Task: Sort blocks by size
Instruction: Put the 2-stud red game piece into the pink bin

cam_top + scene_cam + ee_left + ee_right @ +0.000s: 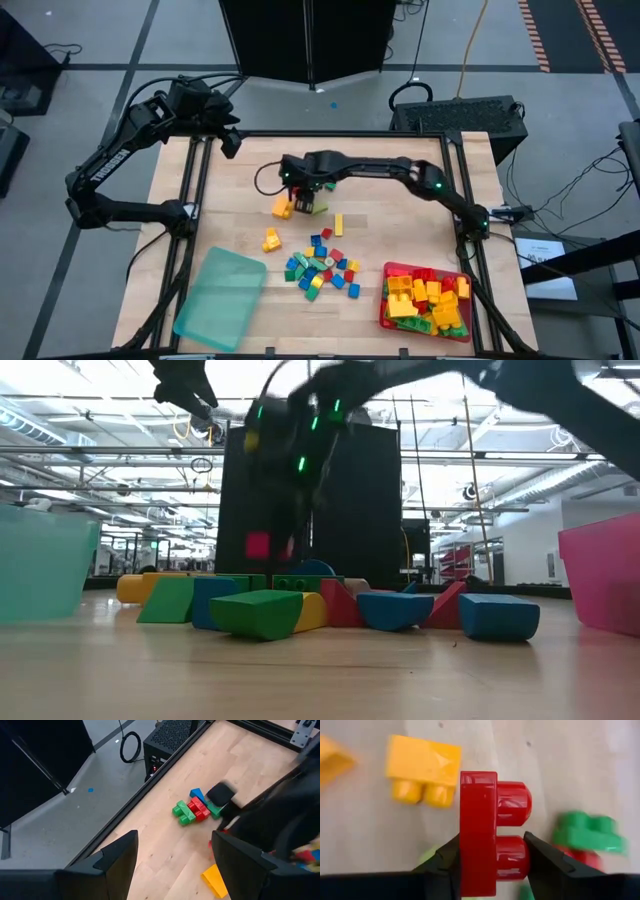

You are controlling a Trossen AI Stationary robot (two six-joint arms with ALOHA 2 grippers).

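Observation:
My right gripper [491, 851] is shut on a red two-stud block [479, 827] and stands over the middle of the table [304, 193]. In the low view the red block [258, 545] hangs clear above the tabletop. Below it a yellow block [422, 767] and a green block [590, 832] lie on the wood. A loose pile of blocks [320, 265] in several colours lies nearer the front. My left gripper [228, 140] waits open above the table's far left corner, with nothing between its fingers [120, 860]. My right gripper pinches the red block between its two fingers: one finger on the flat underside [465, 865], the other against the top of one stud [520, 857]. The fingers come from above, slanting down. The block is lifted clear of the table, its studs pointing sideways.
A red tray [386, 295] with yellow, red and green blocks stands at the front right. A flat teal tray [220, 295] lies at the front left. A joined row of green, red and blue blocks [195, 810] lies near the right arm. Dark frame rails border the table.

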